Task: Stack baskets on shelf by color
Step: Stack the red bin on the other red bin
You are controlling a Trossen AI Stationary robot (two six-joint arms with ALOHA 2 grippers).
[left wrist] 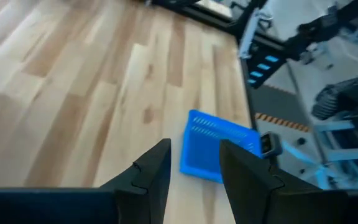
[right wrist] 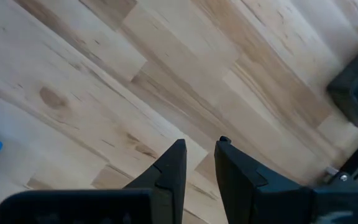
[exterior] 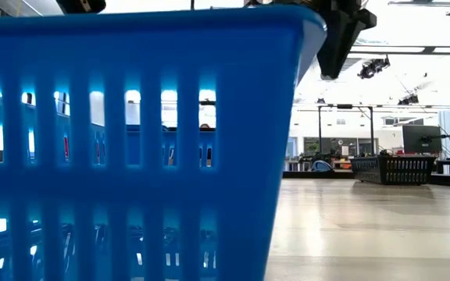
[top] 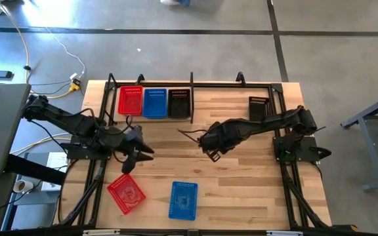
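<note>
In the high view a red basket (top: 131, 100), a blue basket (top: 154, 102) and a black basket (top: 179, 102) sit side by side on the shelf (top: 209, 85) at the table's far edge. Another black basket (top: 258, 108) stands at the far right. A red basket (top: 126, 193) and a blue basket (top: 183, 200) rest on their bottoms near the near edge. My left gripper (top: 133, 157) hangs open above the table, just beyond the red basket. Its wrist view shows the blue basket (left wrist: 219, 146) past the gripper (left wrist: 194, 158). My right gripper (top: 210, 151) hovers mid-table, narrowly open (right wrist: 199, 149), over bare wood.
The blue basket (exterior: 131, 140) fills the low view's left and hides most of the table. The far black basket (exterior: 393, 168) shows at the right of that view. Black frame tubing runs along the table's left and right sides (top: 287, 177). Bare wood lies between the two grippers.
</note>
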